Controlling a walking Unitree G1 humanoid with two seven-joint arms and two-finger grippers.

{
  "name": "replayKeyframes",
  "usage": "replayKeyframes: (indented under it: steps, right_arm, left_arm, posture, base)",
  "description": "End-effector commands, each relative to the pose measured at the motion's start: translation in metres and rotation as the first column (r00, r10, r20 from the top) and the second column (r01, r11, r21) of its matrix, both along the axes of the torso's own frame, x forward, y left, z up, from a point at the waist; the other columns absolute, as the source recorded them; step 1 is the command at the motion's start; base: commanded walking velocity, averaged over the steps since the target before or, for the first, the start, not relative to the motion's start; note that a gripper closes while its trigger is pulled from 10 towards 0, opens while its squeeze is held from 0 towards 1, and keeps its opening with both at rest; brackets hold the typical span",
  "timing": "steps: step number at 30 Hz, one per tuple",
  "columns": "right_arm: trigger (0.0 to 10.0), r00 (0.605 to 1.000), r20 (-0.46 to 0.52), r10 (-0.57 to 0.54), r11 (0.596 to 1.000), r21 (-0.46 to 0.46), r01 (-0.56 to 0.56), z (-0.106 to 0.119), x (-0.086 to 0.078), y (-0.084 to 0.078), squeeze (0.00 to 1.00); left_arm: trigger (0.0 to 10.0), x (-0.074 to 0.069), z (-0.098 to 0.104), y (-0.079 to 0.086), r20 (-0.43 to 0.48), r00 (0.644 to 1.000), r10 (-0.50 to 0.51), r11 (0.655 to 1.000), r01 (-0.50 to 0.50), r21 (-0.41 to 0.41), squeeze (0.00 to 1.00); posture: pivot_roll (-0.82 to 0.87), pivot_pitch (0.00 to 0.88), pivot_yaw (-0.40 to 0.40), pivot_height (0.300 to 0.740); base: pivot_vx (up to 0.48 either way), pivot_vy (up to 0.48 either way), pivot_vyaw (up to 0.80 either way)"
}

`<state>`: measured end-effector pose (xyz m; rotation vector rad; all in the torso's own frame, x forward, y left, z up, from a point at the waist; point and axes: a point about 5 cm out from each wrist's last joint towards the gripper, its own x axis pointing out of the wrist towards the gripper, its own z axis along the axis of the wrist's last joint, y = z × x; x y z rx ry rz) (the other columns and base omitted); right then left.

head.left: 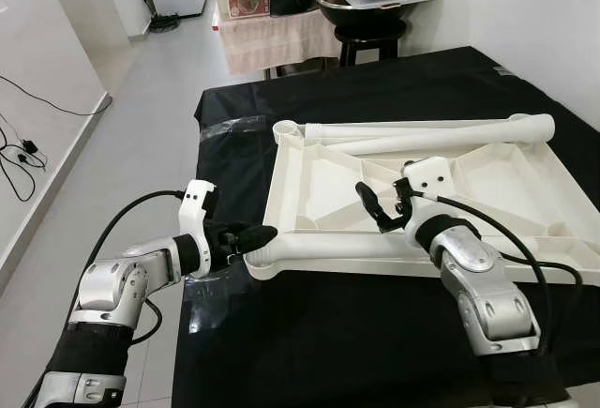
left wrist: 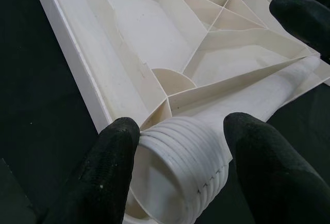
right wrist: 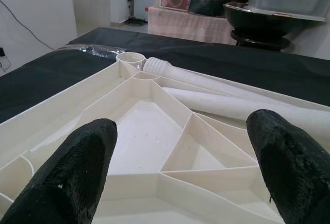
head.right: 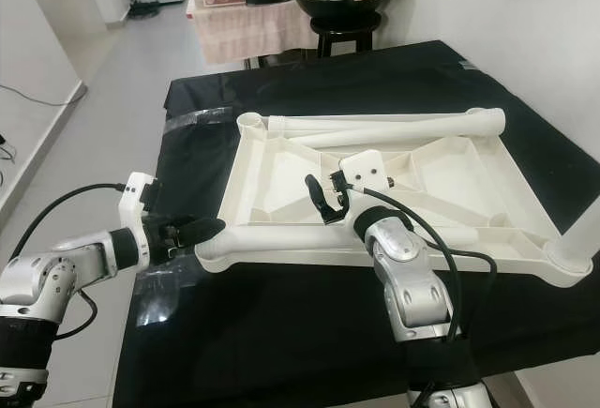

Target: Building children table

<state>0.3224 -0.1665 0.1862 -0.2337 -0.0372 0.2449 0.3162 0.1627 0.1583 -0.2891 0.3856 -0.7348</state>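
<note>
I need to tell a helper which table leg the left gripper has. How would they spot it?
On the black-covered table lies an upturned white tabletop. The leg lies along its near edge, its ribbed end between the left gripper's fingers; two others lie along the far edge.

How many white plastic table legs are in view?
4 white plastic legs: one along the upturned white tabletop's near edge, held by the left gripper; two lying along its far edge; one seemingly upright at its near right corner.
</note>
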Motion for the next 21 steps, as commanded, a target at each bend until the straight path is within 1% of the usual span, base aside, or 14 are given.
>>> replayKeyframes:
  steps: [1,4,6,7,8,10,11,14,17,21]
  right_arm:
    - [10.0,1.000,-0.010,0.008,1.000,0.011,-0.008,-0.002,-0.002,0.003,0.00]
    - [10.0,1.000,-0.011,0.010,1.000,0.012,-0.010,-0.002,-0.002,0.003,0.00]
    - [10.0,1.000,-0.011,0.012,1.000,0.013,-0.012,-0.002,-0.002,0.004,0.00]
    - [10.0,1.000,-0.012,0.013,1.000,0.014,-0.012,-0.003,-0.002,0.004,0.00]
    - [10.0,1.000,-0.012,0.013,1.000,0.014,-0.012,-0.003,-0.002,0.004,0.00]
    - [10.0,1.000,-0.012,0.013,1.000,0.016,-0.013,-0.002,-0.002,0.004,0.00]
    - [10.0,1.000,-0.012,0.013,1.000,0.016,-0.013,-0.002,-0.002,0.004,0.00]
    - [10.0,1.000,-0.011,0.012,1.000,0.018,-0.012,-0.003,-0.002,0.004,0.00]
    - [10.0,1.000,-0.011,0.011,1.000,0.018,-0.011,-0.003,-0.002,0.004,0.00]
    - [10.0,1.000,-0.013,0.012,1.000,0.021,-0.011,-0.004,-0.002,0.005,0.00]
  left_arm:
    - [10.0,-0.003,-0.006,0.004,-0.042,0.999,0.002,1.000,-0.001,0.018,0.00]
    - [10.0,-0.002,0.003,0.006,-0.015,1.000,0.014,1.000,-0.014,-0.001,0.00]
    - [10.0,-0.004,0.008,0.004,-0.029,1.000,-0.007,0.999,0.006,-0.042,0.00]
    - [10.0,-0.007,0.009,0.003,-0.034,0.999,-0.028,0.998,0.027,-0.048,0.00]
    - [10.0,-0.007,0.009,0.003,-0.034,0.999,-0.028,0.998,0.027,-0.048,0.00]
    - [10.0,-0.012,0.007,0.000,-0.062,0.996,-0.067,0.997,0.065,-0.041,0.00]
    - [10.0,-0.012,0.007,0.000,-0.062,0.996,-0.067,0.997,0.065,-0.041,0.00]
    - [10.0,-0.018,0.000,-0.001,-0.100,0.991,-0.087,0.996,0.087,-0.005,0.00]
    - [10.0,-0.020,-0.001,0.000,-0.117,0.989,-0.090,0.996,0.091,0.001,0.00]
    - [10.0,-0.022,-0.001,0.000,-0.109,0.990,-0.086,0.996,0.089,0.021,0.00]
  posture:
    - [-0.08,0.085,0.073,0.740]
    - [-0.08,0.085,0.073,0.740]
    - [-0.08,0.085,0.072,0.740]
    - [-0.08,0.084,0.073,0.740]
    - [-0.08,0.084,0.073,0.740]
    - [-0.08,0.083,0.074,0.740]
    - [-0.08,0.083,0.074,0.740]
    - [-0.08,0.080,0.077,0.740]
    - [-0.08,0.080,0.078,0.740]
    - [-0.08,0.080,0.078,0.740]
  base:
    - [0.000,0.000,0.00]
    - [0.000,0.000,0.00]
    - [0.000,0.000,0.00]
    - [0.000,0.000,0.00]
    - [0.000,0.000,0.00]
    - [0.000,0.000,0.00]
    - [0.000,0.000,0.00]
    - [0.000,0.000,0.00]
    - [0.000,0.000,0.00]
    - [0.000,0.000,0.00]
